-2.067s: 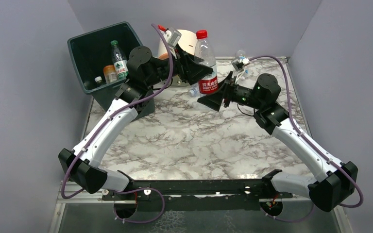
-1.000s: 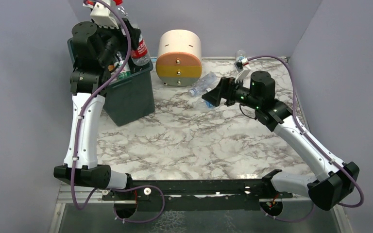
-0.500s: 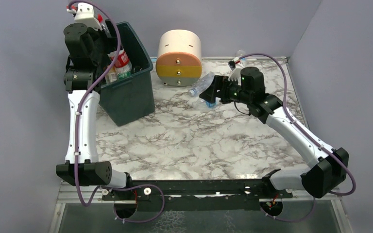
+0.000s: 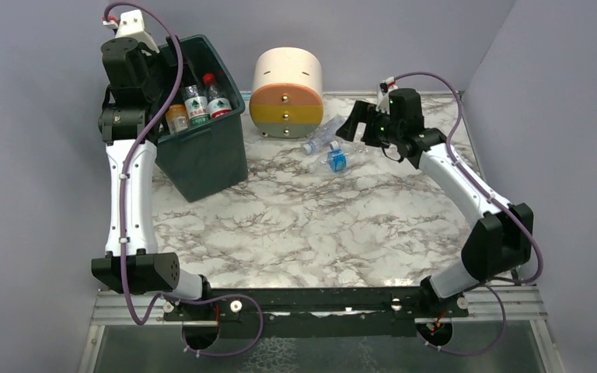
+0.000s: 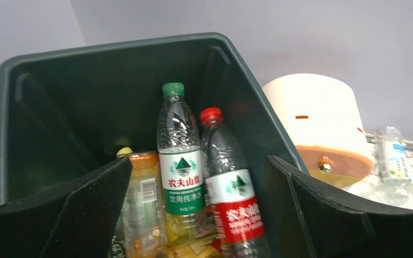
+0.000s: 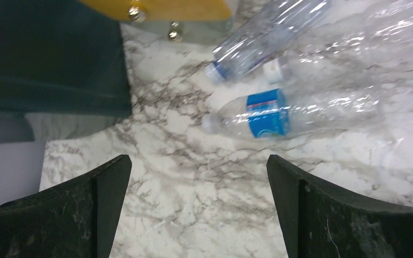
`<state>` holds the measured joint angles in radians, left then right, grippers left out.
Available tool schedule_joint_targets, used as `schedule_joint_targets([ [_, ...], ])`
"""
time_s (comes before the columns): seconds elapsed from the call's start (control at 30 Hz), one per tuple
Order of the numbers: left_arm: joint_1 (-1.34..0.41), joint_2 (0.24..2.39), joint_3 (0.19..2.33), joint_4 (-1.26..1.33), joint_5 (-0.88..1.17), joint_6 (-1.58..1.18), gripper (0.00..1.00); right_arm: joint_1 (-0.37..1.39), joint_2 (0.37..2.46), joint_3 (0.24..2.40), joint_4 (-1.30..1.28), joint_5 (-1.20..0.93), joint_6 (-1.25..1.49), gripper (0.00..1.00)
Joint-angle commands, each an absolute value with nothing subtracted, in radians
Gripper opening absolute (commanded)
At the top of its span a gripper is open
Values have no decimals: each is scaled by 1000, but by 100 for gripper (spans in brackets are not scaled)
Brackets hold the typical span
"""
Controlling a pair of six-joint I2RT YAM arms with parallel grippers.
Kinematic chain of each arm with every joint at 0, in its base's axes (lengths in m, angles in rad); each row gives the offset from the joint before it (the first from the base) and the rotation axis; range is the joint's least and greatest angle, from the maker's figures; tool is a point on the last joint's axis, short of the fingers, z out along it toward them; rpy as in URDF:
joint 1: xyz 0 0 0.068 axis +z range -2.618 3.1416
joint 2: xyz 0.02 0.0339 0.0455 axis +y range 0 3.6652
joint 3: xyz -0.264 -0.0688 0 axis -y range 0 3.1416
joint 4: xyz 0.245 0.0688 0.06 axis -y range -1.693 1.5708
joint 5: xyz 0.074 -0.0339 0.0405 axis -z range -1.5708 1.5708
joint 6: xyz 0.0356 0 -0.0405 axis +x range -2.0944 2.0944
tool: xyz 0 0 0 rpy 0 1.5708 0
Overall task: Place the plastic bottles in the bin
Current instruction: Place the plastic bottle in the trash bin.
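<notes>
Grey-walled marble worktop [image 4: 295, 225], top view: bin [image 4: 210, 159] far left under the left hand [image 4: 158, 81]; right hand [image 4: 355, 123] nearer the loose plastic bottles [image 4: 320, 140] by the drawer unit [image 4: 286, 93]. Left wrist: hand spread, empty, above binned bottles [image 5: 182, 177]. Right wrist: hand spread, empty; blue-labelled bottle [image 6: 269, 114] lies ahead, long axis crosswise (bare marble on its near side).

The top external camera looks down from above and behind the arm bases over the whole grey-veined marble tabletop [image 4: 303, 225]. The left wrist camera sits close above the tall dark green plastic bin [image 5: 59, 107], looking into it. The right wrist camera faces down near the marble and shares the clear blue-labelled plastic bottle [image 6: 266, 114] with the top view. Both wrist views catch the round cream, orange and yellow drawer unit [image 5: 312, 107].
</notes>
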<state>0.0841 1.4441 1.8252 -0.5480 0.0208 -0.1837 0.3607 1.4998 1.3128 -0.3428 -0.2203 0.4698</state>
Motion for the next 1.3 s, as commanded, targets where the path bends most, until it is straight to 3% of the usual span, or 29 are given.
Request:
schedule_joint_targets([
  [0.0, 90, 1380, 1859, -575, 110, -240, 99, 291, 1617, 1374, -315, -197, 451, 100],
  [0.5, 85, 1237, 1705, -564, 441, -355, 99, 180, 1908, 1474, -48, -319, 464, 99],
  [0.8, 53, 1216, 1655, -554, 471, -368, 99, 180, 2036, 1498, 23, -405, 451, 98],
  [1.27, -19, 1227, 1632, -554, 436, -359, 99, 180, 1874, 1182, 146, -451, 454, 97],
])
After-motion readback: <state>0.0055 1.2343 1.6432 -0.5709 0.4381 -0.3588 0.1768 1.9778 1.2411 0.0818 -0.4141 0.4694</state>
